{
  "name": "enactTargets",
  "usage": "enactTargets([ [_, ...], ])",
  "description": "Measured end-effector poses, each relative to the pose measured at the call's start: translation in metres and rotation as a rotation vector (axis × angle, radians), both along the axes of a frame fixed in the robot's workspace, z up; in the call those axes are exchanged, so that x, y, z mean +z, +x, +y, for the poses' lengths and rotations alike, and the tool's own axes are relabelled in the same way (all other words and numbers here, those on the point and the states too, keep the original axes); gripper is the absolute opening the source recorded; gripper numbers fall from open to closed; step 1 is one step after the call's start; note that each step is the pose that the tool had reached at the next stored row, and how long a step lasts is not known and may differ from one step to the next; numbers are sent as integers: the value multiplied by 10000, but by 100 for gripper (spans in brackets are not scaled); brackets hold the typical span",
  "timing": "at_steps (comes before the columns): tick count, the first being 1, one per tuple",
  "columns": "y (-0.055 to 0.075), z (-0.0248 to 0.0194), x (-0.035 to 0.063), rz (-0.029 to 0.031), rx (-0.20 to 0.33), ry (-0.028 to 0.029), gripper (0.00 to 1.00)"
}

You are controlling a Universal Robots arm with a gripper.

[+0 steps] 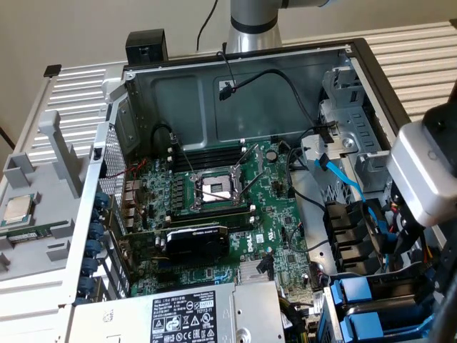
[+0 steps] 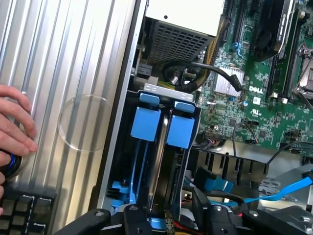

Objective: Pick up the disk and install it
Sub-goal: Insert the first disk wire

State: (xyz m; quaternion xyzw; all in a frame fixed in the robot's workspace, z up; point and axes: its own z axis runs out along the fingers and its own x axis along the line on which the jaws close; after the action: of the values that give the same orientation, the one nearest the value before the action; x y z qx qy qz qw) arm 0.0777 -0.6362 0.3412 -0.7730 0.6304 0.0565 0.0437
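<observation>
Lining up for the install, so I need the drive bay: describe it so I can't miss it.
In the open computer case, go from the green motherboard to the corner beside the grey power supply box. The drive bay is the metal-walled slot there. Two bright blue plastic tabs side by side set it apart from the black plastic housing alongside.

Exterior view looks down into the computer case [image 1: 235, 100]; the closer wrist view shares its five-o'clock blue drive bays [image 1: 360, 296].
</observation>
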Motion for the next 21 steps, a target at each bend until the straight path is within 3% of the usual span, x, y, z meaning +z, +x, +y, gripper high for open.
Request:
enactTargets([
  [9, 7, 0, -38, 0, 508, 33, 47],
  [16, 8, 38, -52, 0, 517, 62, 47],
  [21, 7, 38, -52, 0, 520, 62, 47],
])
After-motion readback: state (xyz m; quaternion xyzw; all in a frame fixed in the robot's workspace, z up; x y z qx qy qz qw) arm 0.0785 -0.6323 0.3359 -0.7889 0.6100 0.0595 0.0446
